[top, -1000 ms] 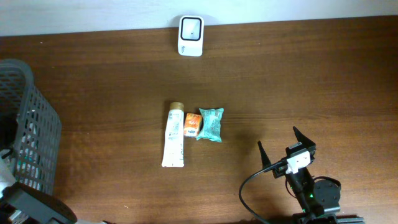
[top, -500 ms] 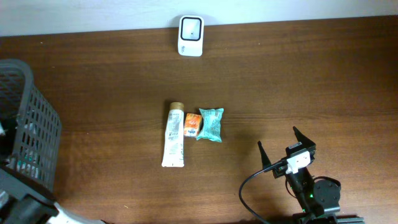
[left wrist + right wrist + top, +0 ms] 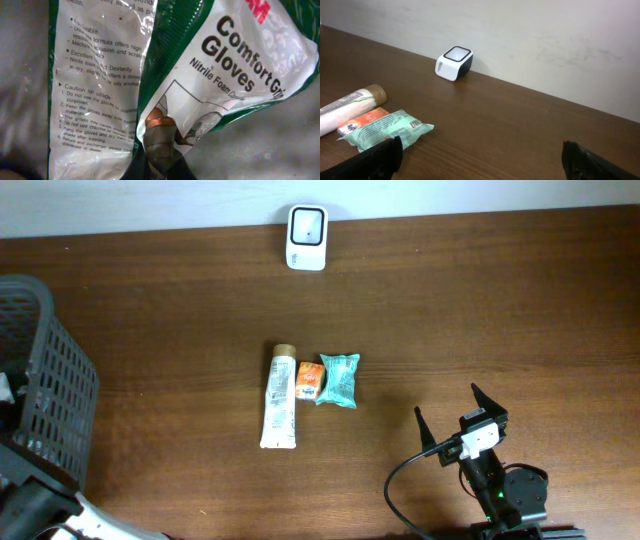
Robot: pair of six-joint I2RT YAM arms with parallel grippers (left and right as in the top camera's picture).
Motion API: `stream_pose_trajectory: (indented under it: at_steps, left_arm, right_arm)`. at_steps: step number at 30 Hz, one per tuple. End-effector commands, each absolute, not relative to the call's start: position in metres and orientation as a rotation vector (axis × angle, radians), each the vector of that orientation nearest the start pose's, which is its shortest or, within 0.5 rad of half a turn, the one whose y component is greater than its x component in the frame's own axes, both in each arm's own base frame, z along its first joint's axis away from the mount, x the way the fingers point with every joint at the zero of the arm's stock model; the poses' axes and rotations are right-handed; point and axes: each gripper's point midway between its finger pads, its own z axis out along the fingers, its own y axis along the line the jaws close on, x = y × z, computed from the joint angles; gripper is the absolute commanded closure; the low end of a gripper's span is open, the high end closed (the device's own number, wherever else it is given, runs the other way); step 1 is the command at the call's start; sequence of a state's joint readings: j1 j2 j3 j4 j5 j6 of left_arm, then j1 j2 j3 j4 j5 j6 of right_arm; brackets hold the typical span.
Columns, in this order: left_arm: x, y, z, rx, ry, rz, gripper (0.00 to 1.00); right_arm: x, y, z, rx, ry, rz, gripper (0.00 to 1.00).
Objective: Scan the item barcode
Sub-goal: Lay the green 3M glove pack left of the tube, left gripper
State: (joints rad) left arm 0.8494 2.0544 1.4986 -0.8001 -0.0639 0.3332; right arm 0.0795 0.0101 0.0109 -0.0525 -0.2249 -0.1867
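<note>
On the table (image 3: 480,310) lie tube (image 3: 278,408), sachet (image 3: 310,380), pouch (image 3: 338,380); left fingers (image 3: 161,150) clamp glove packet (image 3: 240,65), right fingers (image 3: 377,161) spread.

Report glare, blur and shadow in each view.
Left wrist: glare streaks wash out some small print on the glossy green-and-white plastic glove packet, and its lower edge is dark. Right wrist: the white boxy barcode scanner is sharp, the black fingers blurred at the corners. Overhead: even light on the brown wooden table.

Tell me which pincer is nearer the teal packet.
Right. The right pincer sits open to the teal packet's right; the left pincer is far left at the basket, shut on the gloves pack.
</note>
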Motion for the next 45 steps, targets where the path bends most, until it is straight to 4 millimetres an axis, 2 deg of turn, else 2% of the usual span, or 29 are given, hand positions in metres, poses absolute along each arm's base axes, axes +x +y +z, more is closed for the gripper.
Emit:
stream_pose_trajectory:
  at_steps: [1,5,6,7,8,9,11,13,15,16,17,18,20,22,23,25,26,27,30,33,36,40,41,42,43,44,45]
  left_arm:
    - [0.271,0.310,0.007,-0.819,2.953,0.114,1.00]
    - [0.286,0.324,0.117,-0.845,2.677,0.293,1.00]
    - [0.286,0.323,0.153,-0.850,2.580,0.338,1.00]
    - [0.288,0.319,0.174,-0.832,2.522,0.341,1.00]
    - [0.292,0.309,0.222,-0.817,2.373,0.331,1.00]
    - [0.292,0.302,0.257,-0.826,2.254,0.332,1.00]
    - [0.294,0.283,0.313,-0.754,2.089,0.307,1.00]
    - [0.296,0.241,0.383,-0.622,1.887,0.208,1.00]
    - [0.294,0.201,0.430,-0.472,1.776,0.206,1.00]
    - [0.290,0.168,0.453,-0.380,1.726,0.189,1.00]
    - [0.291,0.139,0.463,-0.305,1.709,0.150,1.00]
    - [0.296,0.112,0.464,-0.234,1.716,0.091,1.00]
    - [0.312,0.060,0.449,-0.105,1.787,-0.054,1.00]
    - [0.336,0.017,0.410,-0.014,1.934,-0.183,1.00]
    - [0.352,0.001,0.360,-0.110,2.109,-0.221,1.00]
    - [0.365,-0.028,0.303,-0.094,2.297,-0.252,1.00]
    - [0.373,-0.046,0.261,-0.108,2.425,-0.249,1.00]
    - [0.378,-0.057,0.228,-0.137,2.520,-0.228,1.00]
    - [0.382,-0.081,0.137,-0.199,2.766,-0.173,1.00]
    - [0.377,-0.085,0.059,-0.190,2.974,-0.085,1.00]
    - [0.375,-0.086,0.033,-0.184,3.033,-0.062,1.00]
    - [0.373,-0.105,0.024,-0.109,3.040,-0.056,1.00]
    - [0.376,-0.104,0.024,-0.107,3.026,-0.035,0.91]
    - [0.378,-0.106,0.025,-0.106,3.019,-0.052,0.87]
    - [0.378,-0.108,0.025,-0.102,3.020,-0.064,0.73]
    - [0.377,-0.108,0.025,-0.100,3.022,-0.063,0.50]
    - [0.377,-0.108,0.025,-0.100,3.021,-0.063,0.19]
  right_arm:
    - [0.238,0.059,0.162,-0.386,1.579,0.107,0.01]
    - [0.238,0.059,0.162,-0.386,1.579,0.107,0.02]
    - [0.238,0.059,0.162,-0.386,1.579,0.107,0.02]
    - [0.238,0.059,0.162,-0.386,1.579,0.107,0.02]
    - [0.238,0.059,0.162,-0.386,1.579,0.107,0.01]
    - [0.238,0.059,0.162,-0.386,1.579,0.107,0.02]
    - [0.238,0.059,0.162,-0.386,1.579,0.107,0.02]
    - [0.238,0.059,0.162,-0.386,1.579,0.107,0.02]
    - [0.238,0.059,0.162,-0.386,1.579,0.107,0.02]
    - [0.238,0.059,0.162,-0.386,1.579,0.107,0.02]
    - [0.238,0.059,0.162,-0.386,1.579,0.106,0.02]
    - [0.238,0.059,0.162,-0.386,1.579,0.107,0.02]
    - [0.238,0.059,0.162,-0.386,1.579,0.107,0.02]
    - [0.238,0.059,0.162,-0.386,1.579,0.107,0.02]
    - [0.238,0.059,0.162,-0.386,1.579,0.107,0.02]
    - [0.238,0.059,0.162,-0.386,1.579,0.106,0.02]
    - [0.238,0.059,0.162,-0.386,1.579,0.107,0.02]
    - [0.238,0.059,0.162,-0.386,1.579,0.107,0.02]
    - [0.238,0.059,0.162,-0.386,1.579,0.107,0.01]
    - [0.238,0.059,0.162,-0.386,1.579,0.107,0.02]
    - [0.238,0.059,0.162,-0.386,1.579,0.107,0.02]
    - [0.238,0.059,0.162,-0.386,1.579,0.106,0.02]
    - [0.238,0.059,0.162,-0.386,1.579,0.107,0.02]
    - [0.238,0.059,0.162,-0.386,1.579,0.107,0.02]
    - [0.238,0.059,0.162,-0.386,1.579,0.107,0.02]
    - [0.238,0.059,0.162,-0.386,1.579,0.107,0.02]
    - [0.238,0.059,0.162,-0.386,1.579,0.107,0.02]
